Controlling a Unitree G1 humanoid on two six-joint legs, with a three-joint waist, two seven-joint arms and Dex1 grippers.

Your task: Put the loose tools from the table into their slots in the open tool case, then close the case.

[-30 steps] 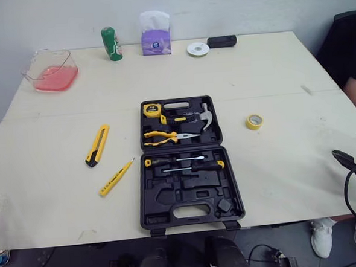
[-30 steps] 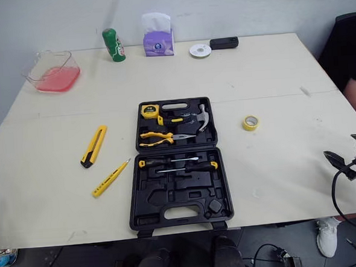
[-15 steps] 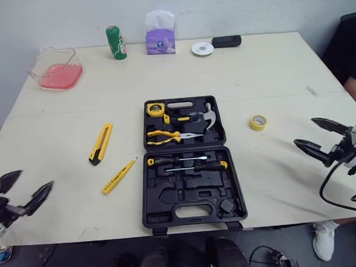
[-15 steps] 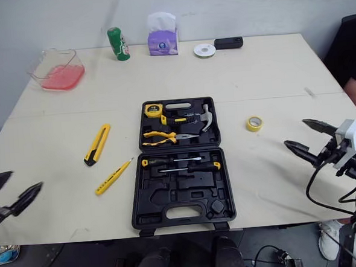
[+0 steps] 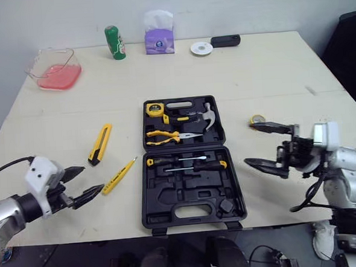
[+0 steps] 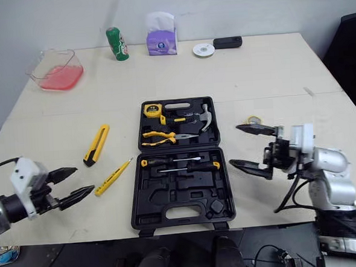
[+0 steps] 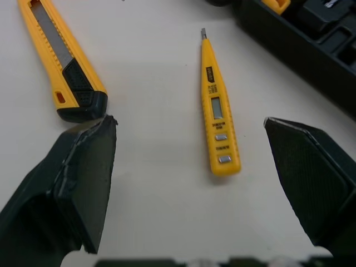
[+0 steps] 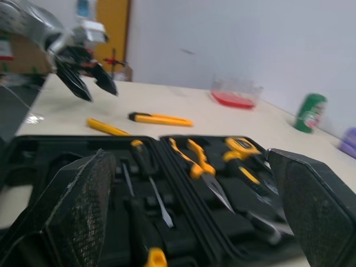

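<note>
Centrally, tool case (image 5: 189, 163) lies open flat on worktop (image 5: 283, 72), lid half on the far side. Lid half holds tape measure (image 5: 153, 109), hammer (image 5: 200, 116) and pliers (image 5: 166, 135); near half holds two screwdrivers (image 5: 189, 163).

Two loose tools on worktop, left of case:
- yellow tester pen (image 5: 118, 176), lying slantwise, near the case's left wall, not touching it
- yellow utility knife (image 5: 99, 144), farther left and back, apart from the pen

Left pincer (image 5: 91, 180): open, holding nothing, just beside the pen's butt end. Left wrist view: pen (image 7: 217, 114) lies between the spread fingers.

Right pincer (image 5: 249, 142): open wide, empty, just right of case, tips pointing at it. Yellow tape roll (image 6: 254, 120) partly hidden behind its far finger.
</note>
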